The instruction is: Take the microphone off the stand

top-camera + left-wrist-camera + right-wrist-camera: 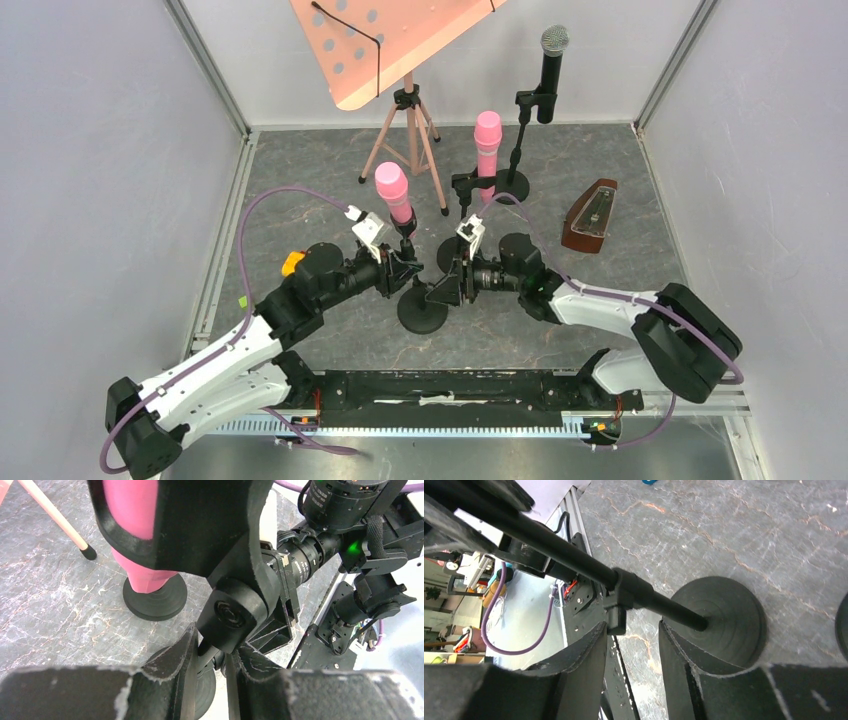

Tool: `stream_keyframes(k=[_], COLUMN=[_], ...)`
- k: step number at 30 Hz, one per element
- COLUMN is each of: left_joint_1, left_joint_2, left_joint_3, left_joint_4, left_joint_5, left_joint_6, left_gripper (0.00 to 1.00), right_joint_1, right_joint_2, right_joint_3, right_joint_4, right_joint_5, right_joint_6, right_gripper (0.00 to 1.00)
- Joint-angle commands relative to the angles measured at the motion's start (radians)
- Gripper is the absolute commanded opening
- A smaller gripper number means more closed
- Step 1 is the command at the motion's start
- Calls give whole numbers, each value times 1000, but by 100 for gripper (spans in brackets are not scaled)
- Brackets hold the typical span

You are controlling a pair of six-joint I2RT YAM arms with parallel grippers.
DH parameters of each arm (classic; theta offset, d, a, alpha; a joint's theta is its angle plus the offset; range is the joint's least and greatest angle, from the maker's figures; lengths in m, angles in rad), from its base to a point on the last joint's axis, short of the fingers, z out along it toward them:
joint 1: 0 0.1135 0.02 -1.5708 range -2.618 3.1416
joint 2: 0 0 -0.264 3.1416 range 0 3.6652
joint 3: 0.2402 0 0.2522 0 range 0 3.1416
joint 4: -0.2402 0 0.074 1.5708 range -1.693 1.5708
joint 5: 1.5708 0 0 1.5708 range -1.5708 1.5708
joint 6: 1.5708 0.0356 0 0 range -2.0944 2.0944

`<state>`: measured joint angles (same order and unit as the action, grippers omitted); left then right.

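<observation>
Grey marbled counter (300,150) carried the microphone stand (422,312) near its centre. The pink microphone (393,190) sat in the stand's clip and leaned toward 11 o'clock. The left tool (211,665) pinched the stem just under the clip. From 3 o'clock, the right tool (630,640) was spread around the lower pole.

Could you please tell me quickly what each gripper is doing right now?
Left gripper: closed on the stand, just below its clip.
Right gripper: open, straddling the stand lower down.

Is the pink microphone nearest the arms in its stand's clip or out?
In: the pink microphone sits inside the black clip atop its stand.
</observation>
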<state>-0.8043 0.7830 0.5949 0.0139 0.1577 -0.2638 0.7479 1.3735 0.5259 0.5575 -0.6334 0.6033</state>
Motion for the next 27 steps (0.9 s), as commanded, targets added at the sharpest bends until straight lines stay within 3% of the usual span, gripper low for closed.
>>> stream_keyframes(k=[1,9,11,18,27], left_joint_1=[-4,-9,-10,-22,-24], left_joint_2=[-3,-32,-29,5,23], left_joint_3=[-21,-44,-47,-47,-35], left_joint_4=[29,30,31,57,61], left_joint_5=[60,70,87,134,128], left_joint_6=[-9,35,35,23,26], left_gripper=[13,9,9,8,8], right_joint_1=[-1,-1,-1,13,44], right_joint_2=[-75,-160,-153,-94,-57], right_joint_3=[-51,-154,-199,-235,-200], right_joint_4=[87,261,366,468,417], right_joint_5=[73,155,165,178,187], right_joint_6=[25,175,230,290,239], right_gripper=[49,48,46,44,40])
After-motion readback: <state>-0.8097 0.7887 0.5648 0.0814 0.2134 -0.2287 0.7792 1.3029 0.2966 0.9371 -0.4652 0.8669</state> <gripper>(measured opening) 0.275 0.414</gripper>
